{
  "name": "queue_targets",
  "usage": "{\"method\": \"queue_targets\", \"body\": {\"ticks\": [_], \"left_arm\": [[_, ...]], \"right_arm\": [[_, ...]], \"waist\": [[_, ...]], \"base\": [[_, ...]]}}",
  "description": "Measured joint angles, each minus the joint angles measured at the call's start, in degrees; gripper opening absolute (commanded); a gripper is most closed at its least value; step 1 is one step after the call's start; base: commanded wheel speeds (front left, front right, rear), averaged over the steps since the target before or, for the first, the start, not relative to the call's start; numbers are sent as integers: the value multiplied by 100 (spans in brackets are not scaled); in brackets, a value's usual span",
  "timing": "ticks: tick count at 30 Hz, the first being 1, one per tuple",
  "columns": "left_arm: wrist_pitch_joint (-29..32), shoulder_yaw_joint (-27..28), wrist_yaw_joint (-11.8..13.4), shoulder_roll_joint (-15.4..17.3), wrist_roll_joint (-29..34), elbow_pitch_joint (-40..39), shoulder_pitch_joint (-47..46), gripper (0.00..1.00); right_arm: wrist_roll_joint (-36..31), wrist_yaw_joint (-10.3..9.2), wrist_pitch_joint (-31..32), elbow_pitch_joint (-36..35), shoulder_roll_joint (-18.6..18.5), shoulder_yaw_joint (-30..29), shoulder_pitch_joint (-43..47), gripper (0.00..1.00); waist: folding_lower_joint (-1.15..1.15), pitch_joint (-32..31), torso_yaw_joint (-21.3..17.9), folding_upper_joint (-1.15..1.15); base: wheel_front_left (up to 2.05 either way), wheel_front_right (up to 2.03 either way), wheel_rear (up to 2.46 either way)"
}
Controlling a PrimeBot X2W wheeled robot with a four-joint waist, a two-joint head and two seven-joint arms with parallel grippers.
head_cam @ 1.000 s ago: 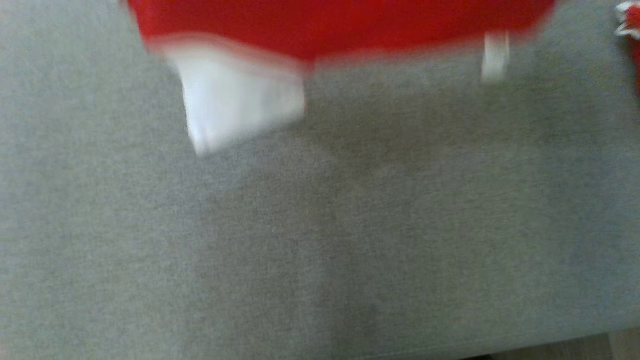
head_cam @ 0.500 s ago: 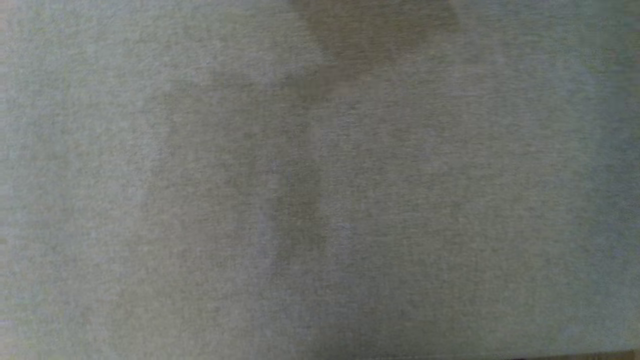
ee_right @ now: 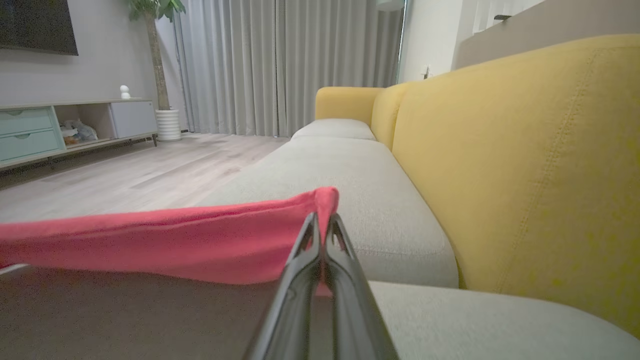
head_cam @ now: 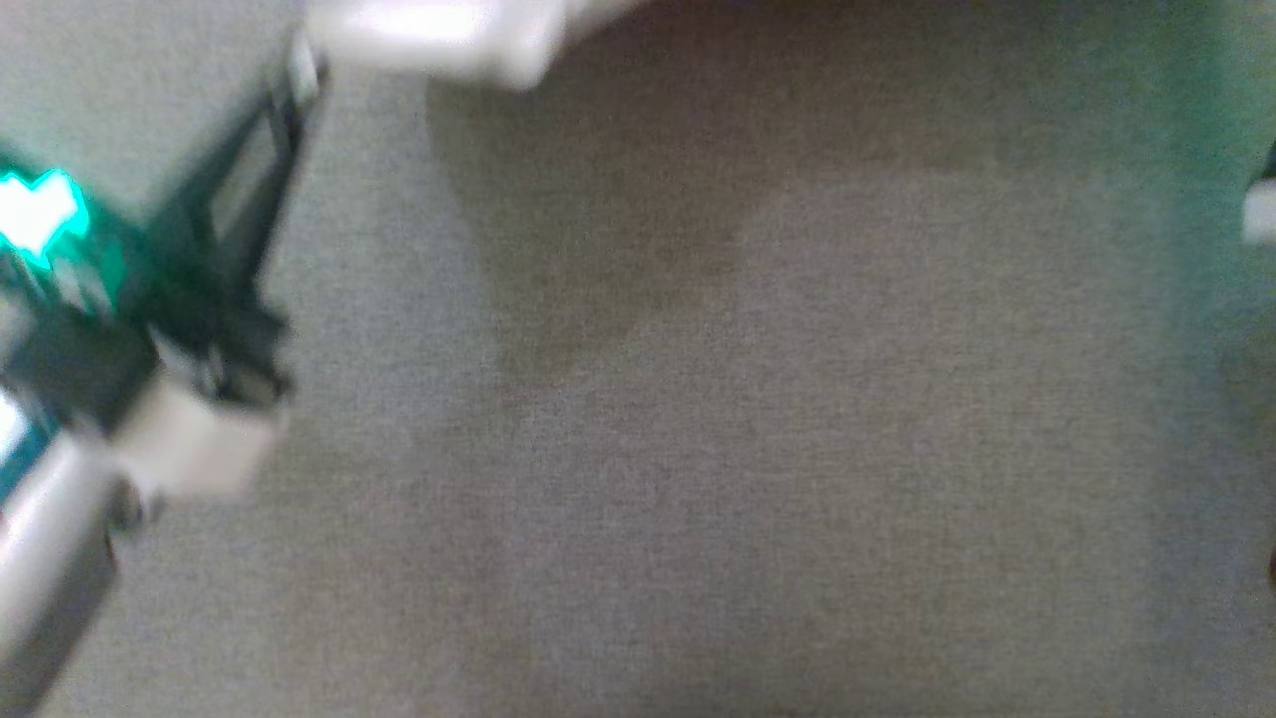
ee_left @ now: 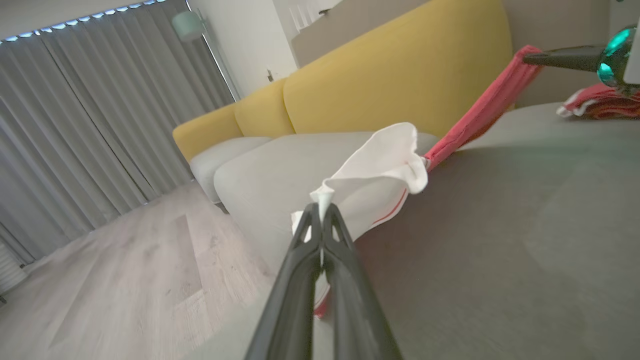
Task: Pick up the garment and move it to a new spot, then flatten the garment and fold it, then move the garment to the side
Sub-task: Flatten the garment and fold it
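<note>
Over sofa seat, garment stretched, left gripper, right gripper pinching ends

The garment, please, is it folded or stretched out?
Stretched out: the garment spans between the left end effector, pinching its white end, and the right end effector.

Red garment strung in a long band above a grey sofa seat, held up at both ends. Its white end, marked with a thin red stripe, bunches into loose folds and droops, its tip pinched in the closed left claw. The red end, doubled into a rounded fold, is pinched in the closed right claw. Whether the lower edge touches the cushion cannot be told.
</note>
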Motion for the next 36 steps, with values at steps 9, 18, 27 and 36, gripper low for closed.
{"method": "queue_targets", "body": {"ticks": [9,18,27,36], "left_arm": [[835,-296,899,648,-356,-1876,2354,0],[1341,-583,1110,873,-520,-2642,3092,0],[1305,-513,1007,730,40,-1722,2170,0],[1023,-506,757,292,866,-567,620,0]], "right_arm": [[-20,0,5,-806,274,-313,1978,0],[-65,0,5,-1049,563,-541,2995,0],[152,0,8,-427,760,-255,2546,0],[75,0,8,36,810,16,1780,0]], "waist": [[0,-793,-117,0],[0,-1105,-377,0],[2,-913,-641,0],[3,-552,-775,0]], "base": [[0,0,0],[0,0,0],[0,0,0],[0,0,0]]}}
